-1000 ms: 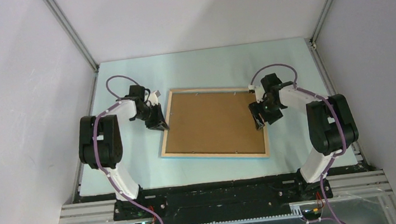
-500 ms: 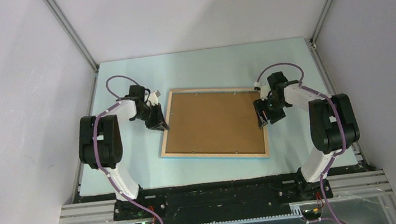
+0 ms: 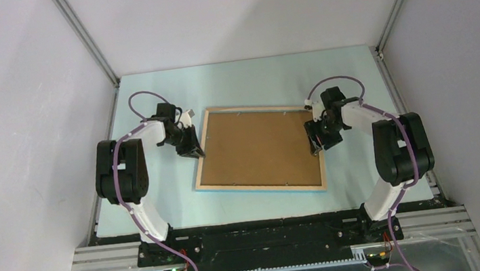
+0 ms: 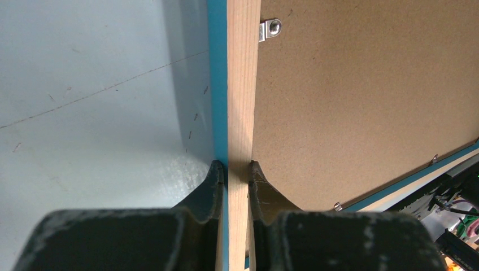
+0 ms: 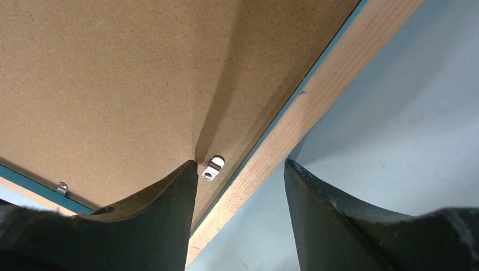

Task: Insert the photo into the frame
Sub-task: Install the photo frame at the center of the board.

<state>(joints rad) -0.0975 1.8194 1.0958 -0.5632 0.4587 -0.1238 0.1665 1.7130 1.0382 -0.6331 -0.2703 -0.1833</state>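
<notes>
Frame (image 3: 260,188) flat on table (image 3: 152,104), bare wood side up, brown backing board (image 3: 259,147) sitting in it. We can't see photo anywhere, probably under board, can't tell. Left gripper (image 4: 234,169) clamped on frame's left rail, one finger on blue outer edge, other on board side. Right gripper (image 5: 240,164) spread wide over right rail, one tip on board beside metal clip (image 5: 213,167), gripping nothing. We reckon we're at the closing-up step. Next up, right finger needs careful nudge at that clip while left keeps frame pinned.
</notes>
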